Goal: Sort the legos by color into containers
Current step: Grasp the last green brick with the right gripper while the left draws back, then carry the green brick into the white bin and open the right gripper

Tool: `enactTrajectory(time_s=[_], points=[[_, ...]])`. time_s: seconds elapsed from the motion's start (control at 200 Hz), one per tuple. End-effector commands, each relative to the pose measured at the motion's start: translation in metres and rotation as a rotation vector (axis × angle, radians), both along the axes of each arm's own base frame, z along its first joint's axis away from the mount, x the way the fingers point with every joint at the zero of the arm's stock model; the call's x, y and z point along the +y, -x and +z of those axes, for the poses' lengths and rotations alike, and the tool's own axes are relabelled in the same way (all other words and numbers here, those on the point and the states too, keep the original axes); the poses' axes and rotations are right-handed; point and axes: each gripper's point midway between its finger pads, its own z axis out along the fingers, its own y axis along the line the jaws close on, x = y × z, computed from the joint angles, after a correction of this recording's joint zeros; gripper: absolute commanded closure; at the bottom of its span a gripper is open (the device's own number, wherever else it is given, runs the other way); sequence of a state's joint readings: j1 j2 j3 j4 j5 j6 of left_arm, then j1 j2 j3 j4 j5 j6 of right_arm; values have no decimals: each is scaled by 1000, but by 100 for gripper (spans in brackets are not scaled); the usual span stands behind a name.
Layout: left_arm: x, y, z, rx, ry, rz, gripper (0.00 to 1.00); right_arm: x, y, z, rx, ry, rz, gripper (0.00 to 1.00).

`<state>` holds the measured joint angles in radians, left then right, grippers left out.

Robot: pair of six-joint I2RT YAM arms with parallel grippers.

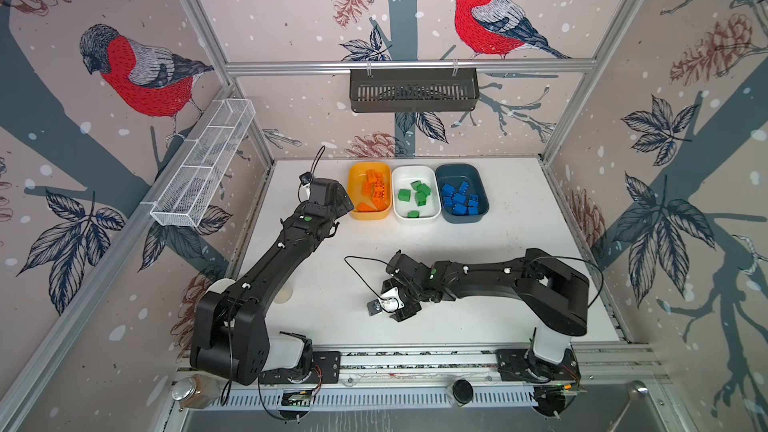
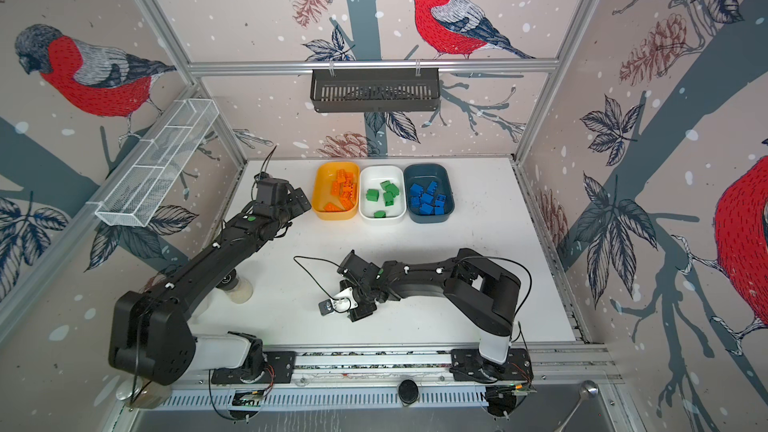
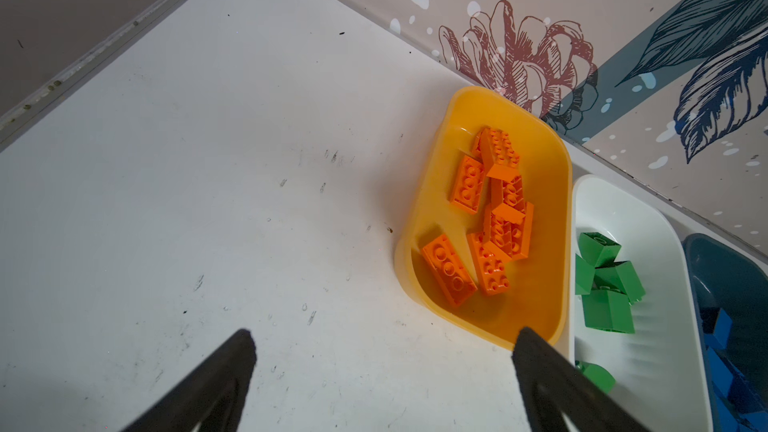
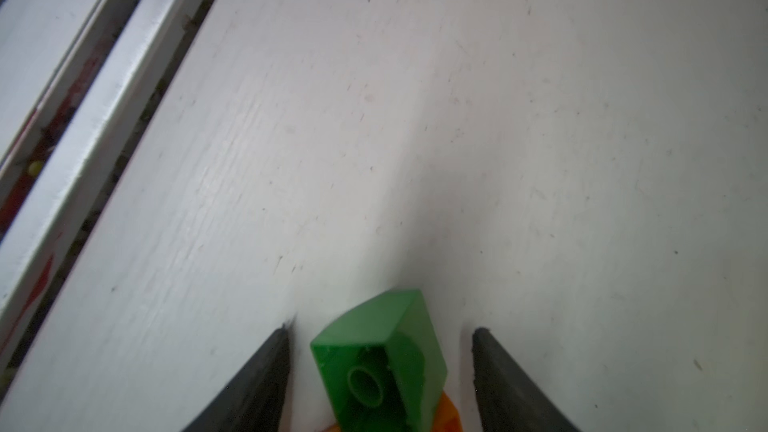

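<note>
Three containers stand in a row at the back of the table: a yellow-orange tub (image 1: 354, 184) with orange legos (image 1: 374, 191), a white tub (image 1: 415, 219) with green legos (image 1: 419, 194), and a dark teal tub (image 1: 461, 169) with blue legos (image 1: 459, 200). My left gripper (image 3: 384, 333) hangs open and empty over bare table, at the near left corner of the yellow-orange tub (image 3: 432, 184). My right gripper (image 4: 382, 328), low over the table's front middle, is open. A green lego (image 4: 374, 351) lies between its fingers with a gap on each side. An orange lego (image 4: 449, 413) peeks out under the green one.
A white wire mesh tray (image 1: 203, 164) hangs on the left wall and a black slotted basket (image 1: 413, 91) on the back rail. A pale cylinder (image 1: 284, 293) stands under the left arm. The aluminium front rail (image 4: 104, 118) runs close by the right gripper.
</note>
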<state>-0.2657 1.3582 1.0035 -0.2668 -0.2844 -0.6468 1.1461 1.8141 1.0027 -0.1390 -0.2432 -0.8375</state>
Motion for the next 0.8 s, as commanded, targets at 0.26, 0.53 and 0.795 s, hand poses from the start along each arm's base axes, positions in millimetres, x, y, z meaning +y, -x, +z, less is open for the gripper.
enactTrajectory(time_s=[0.26,0.53,0.795], points=[[-2,-9,1,-15,-8,-6,3,-8,-7,-13,-15,71,-3,51],[-9,-12,-6,3,8,-44,3,-11,-19,-11,-25,71,-23,58],[-19,-13,-24,61,10,-103,3,-10,-55,4,-66,0,-113,64]])
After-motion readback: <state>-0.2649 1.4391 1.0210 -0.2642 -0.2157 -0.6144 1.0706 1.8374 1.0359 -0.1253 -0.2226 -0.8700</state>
